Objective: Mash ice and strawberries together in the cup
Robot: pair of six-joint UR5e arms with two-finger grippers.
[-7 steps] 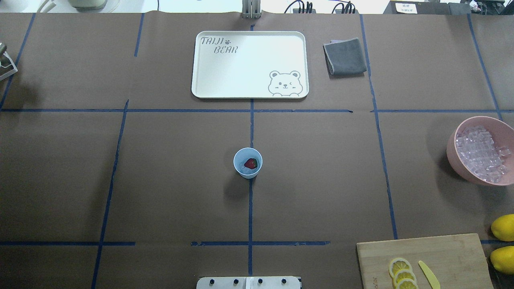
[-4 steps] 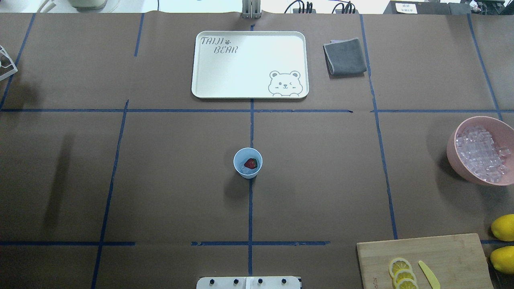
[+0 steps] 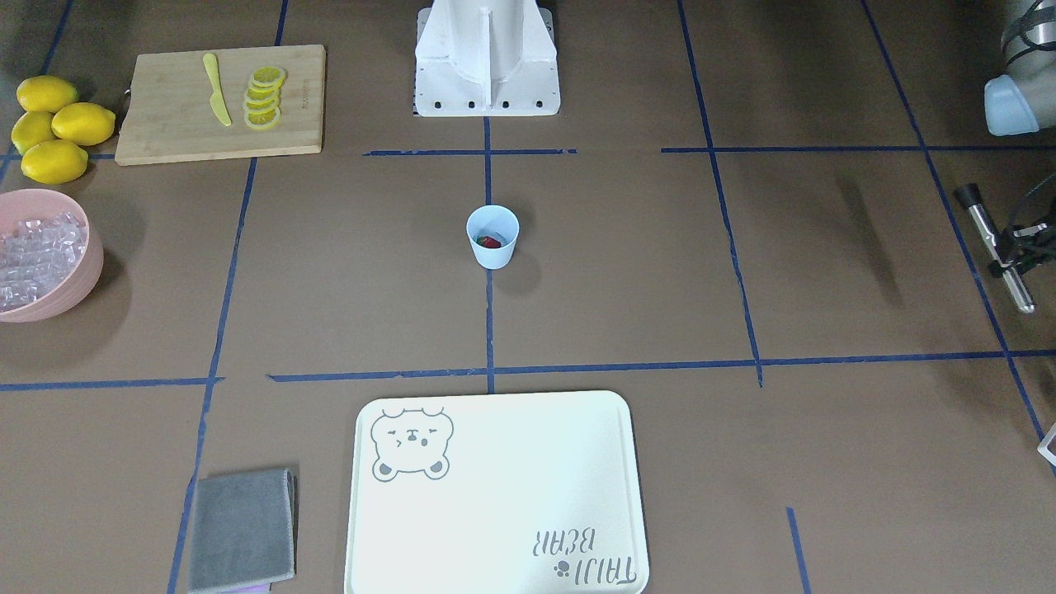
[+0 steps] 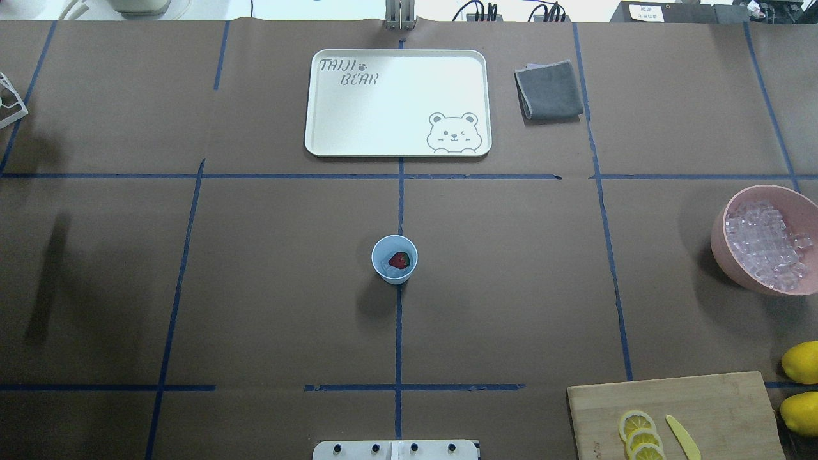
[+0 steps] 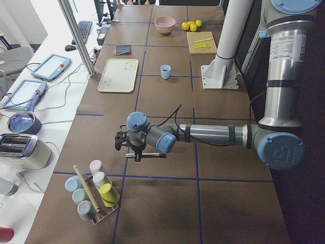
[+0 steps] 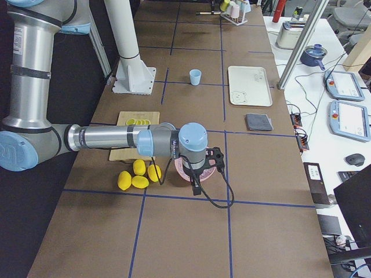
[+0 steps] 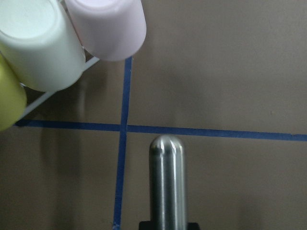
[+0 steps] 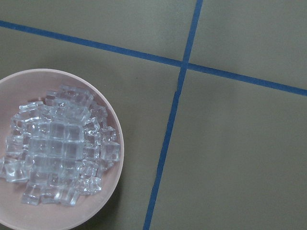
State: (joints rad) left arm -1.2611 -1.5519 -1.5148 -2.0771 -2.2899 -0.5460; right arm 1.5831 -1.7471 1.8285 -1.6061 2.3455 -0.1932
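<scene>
Left pincer (image 3: 1008,254) clamps rod (image 7: 166,182); right pincer (image 6: 215,159), cannot tell; cup (image 3: 493,254), far from both, light, tippy: grip wall.

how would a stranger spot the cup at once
From the white bear tray, follow the blue tape line toward the robot. The cup stands on it, alone mid-table. It is small and pale blue with a strawberry inside, unlike the large pink bowl.

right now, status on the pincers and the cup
Left pincer shut on steel rod. Right pincer by pink ice bowl, state unreadable. Pale blue plastic cup mid-table, red strawberry on ice cubes inside. Nothing near cup.
</scene>
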